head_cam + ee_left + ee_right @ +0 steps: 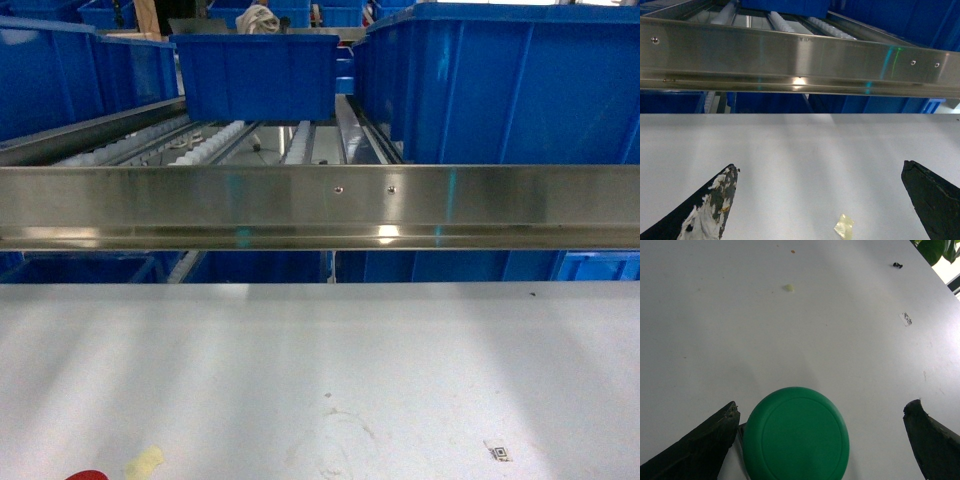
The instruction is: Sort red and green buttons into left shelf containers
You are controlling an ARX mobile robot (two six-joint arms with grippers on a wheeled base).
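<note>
The green button (pixel 796 435) stands on the white table (pixel 790 330), its round cap facing the right wrist camera. My right gripper (pixel 821 407) is open around it; the cap sits close to the left finger (pixel 705 445) and well clear of the right finger (pixel 935 440). At the bottom left edge of the head view a sliver of a red cap (pixel 88 475) shows, probably the red button. My left gripper (pixel 820 170) hangs open over bare table with nothing between its fingers. Blue bins (pixel 60 75) stand on the left of the shelf. Neither gripper shows in the head view.
A steel rail (pixel 320 205) fronts the roller shelf. Another blue bin (pixel 257 75) sits mid-shelf and a large one (pixel 520 80) on the right. A yellowish scrap (pixel 844 226) lies on the table, and there is a small black screw (pixel 897 265) and a sticker (pixel 906 318).
</note>
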